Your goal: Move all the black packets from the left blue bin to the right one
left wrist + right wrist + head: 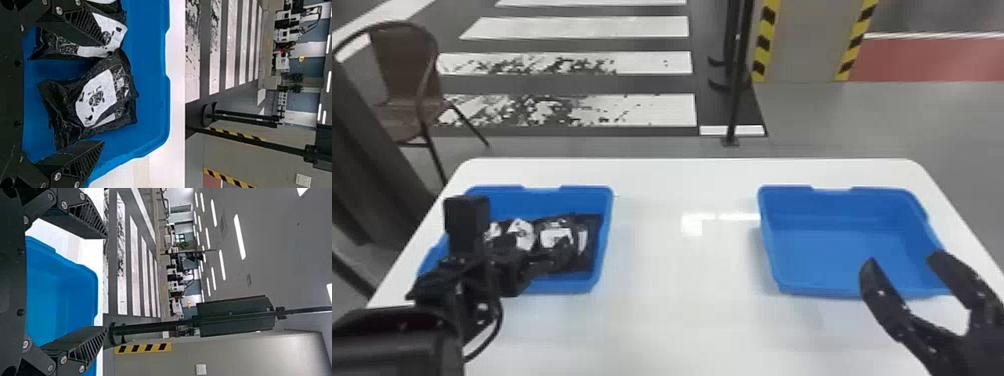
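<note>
Pickup seems in hand — left gripper [104, 91] open over the black packets [96, 98], right gripper [902, 259] open too — next, lower and pinch.

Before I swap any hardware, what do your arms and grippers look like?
Left arm: black, rounded cover, with a boxy black block at the wrist and a thin black cable looping beside it. Left gripper and right gripper match: two black, wedge-shaped fingers each, slanted ribs along the sides, silvery screws at the joints.
</note>
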Action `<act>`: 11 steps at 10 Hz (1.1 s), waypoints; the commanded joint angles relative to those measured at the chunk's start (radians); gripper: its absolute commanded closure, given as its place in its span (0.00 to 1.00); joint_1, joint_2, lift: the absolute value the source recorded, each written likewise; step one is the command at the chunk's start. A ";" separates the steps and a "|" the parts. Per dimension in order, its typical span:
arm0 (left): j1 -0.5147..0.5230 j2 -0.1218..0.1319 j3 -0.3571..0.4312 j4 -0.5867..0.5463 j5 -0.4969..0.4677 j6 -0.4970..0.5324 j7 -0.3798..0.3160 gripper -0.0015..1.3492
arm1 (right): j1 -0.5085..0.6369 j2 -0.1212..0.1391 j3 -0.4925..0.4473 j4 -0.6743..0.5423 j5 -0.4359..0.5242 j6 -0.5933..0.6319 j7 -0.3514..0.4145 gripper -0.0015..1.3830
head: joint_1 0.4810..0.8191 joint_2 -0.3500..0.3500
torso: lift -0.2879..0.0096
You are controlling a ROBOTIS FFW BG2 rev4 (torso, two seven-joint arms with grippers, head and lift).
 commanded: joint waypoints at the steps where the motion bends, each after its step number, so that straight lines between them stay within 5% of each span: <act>1: -0.054 0.008 -0.006 0.067 -0.024 0.025 -0.001 0.11 | 0.000 0.000 0.001 0.002 0.000 0.000 0.000 0.15 | 0.63 0.56 | 0.50; 4: -0.201 0.055 -0.102 0.261 0.012 0.020 -0.055 0.11 | -0.008 -0.002 0.013 0.009 -0.002 0.000 0.000 0.15 | 0.63 0.53 | 0.50; 7: -0.184 0.048 -0.100 0.261 0.008 0.034 -0.063 0.19 | -0.005 -0.002 0.013 0.012 -0.010 0.000 0.000 0.15 | 0.63 0.50 | 0.50; 9: -0.186 0.048 -0.102 0.261 -0.020 0.056 -0.081 0.63 | -0.005 -0.002 0.013 0.012 -0.010 0.000 0.000 0.15 | 0.63 0.49 | 0.50; 11: -0.171 0.051 -0.092 0.227 -0.026 0.037 -0.097 0.84 | -0.003 -0.002 0.013 0.012 -0.020 0.000 0.000 0.15 | 0.63 0.49 | 0.50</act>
